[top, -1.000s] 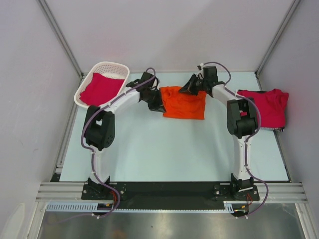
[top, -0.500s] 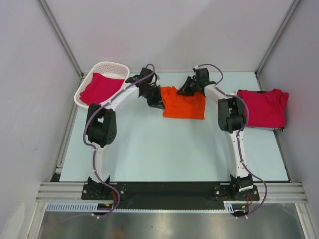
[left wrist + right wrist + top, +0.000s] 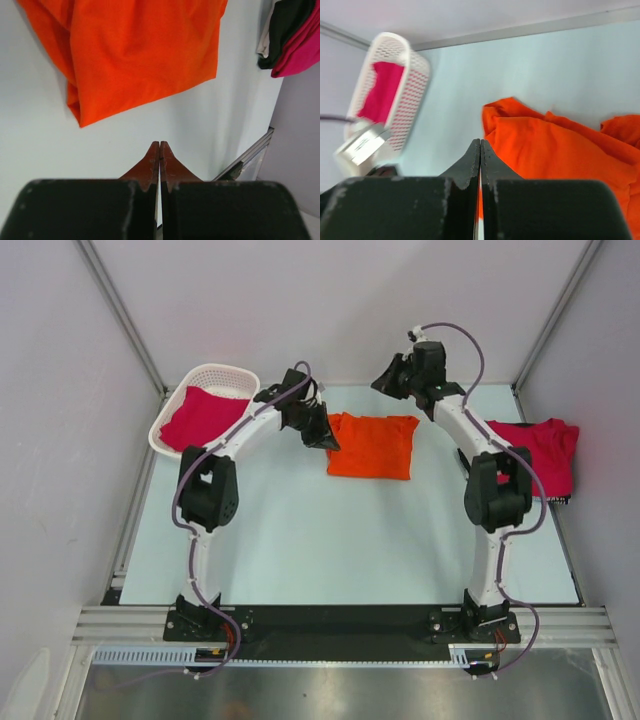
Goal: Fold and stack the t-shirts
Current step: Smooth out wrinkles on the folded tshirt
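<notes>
Left pincer (image 3: 160, 146) is pressed together on nothing, just off the left edge of the orange t-shirt (image 3: 372, 446). Right pincer (image 3: 480, 144) is also pressed together and empty, hanging up behind the shirt's far edge. The shirt lies roughly folded mid tabletop (image 3: 300, 540). One crimson t-shirt (image 3: 200, 418) sits in the white basket (image 3: 222, 370), the other crimson t-shirt (image 3: 540, 455) far right. For the next fold I'd spread both pincers, bite matching corners through every layer, and lift evenly.

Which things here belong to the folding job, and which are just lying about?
Job: orange shirt; red shirt in the basket; red pile at right, dark shirt included; basket.
Lying about: nothing.
</notes>
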